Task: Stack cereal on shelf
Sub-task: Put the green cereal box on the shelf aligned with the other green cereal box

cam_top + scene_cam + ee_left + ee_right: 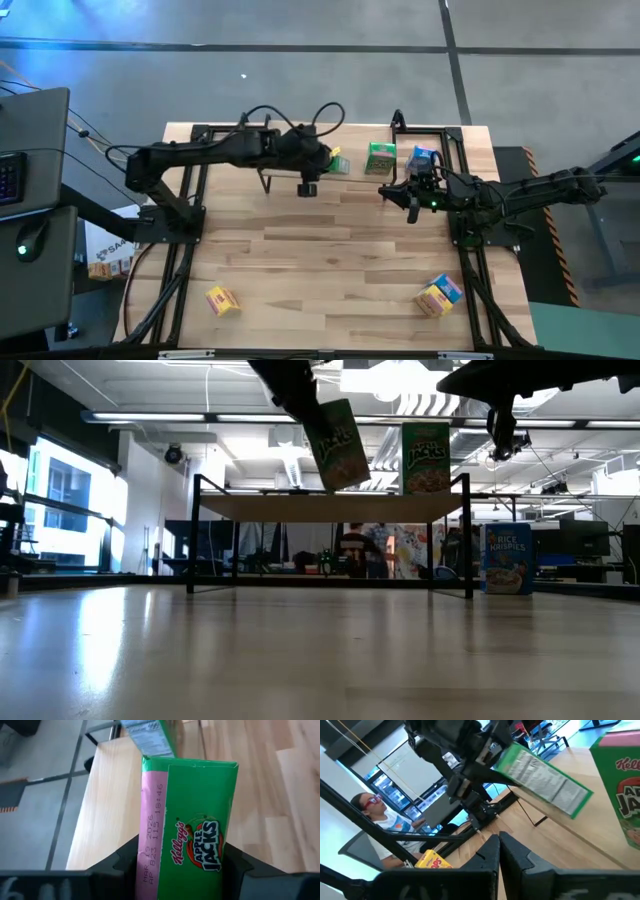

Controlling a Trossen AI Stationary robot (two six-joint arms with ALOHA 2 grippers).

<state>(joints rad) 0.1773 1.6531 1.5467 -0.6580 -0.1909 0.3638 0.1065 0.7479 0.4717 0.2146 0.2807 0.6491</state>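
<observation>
Wood shelf (330,507) sat just under your left gripper (181,865), clenched on a green cereal box (337,444), long axis tilted, beside the upright green box (426,457). Right gripper (499,851) hung closed and empty nearby.

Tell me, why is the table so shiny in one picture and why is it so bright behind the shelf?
In the low view, light from the window glares on the table, and its near part is out of focus; the shelf shows dark against the bright room. In the left wrist view, the green cereal box in the left pincer is sharp, while the box behind it is blurred.
</observation>
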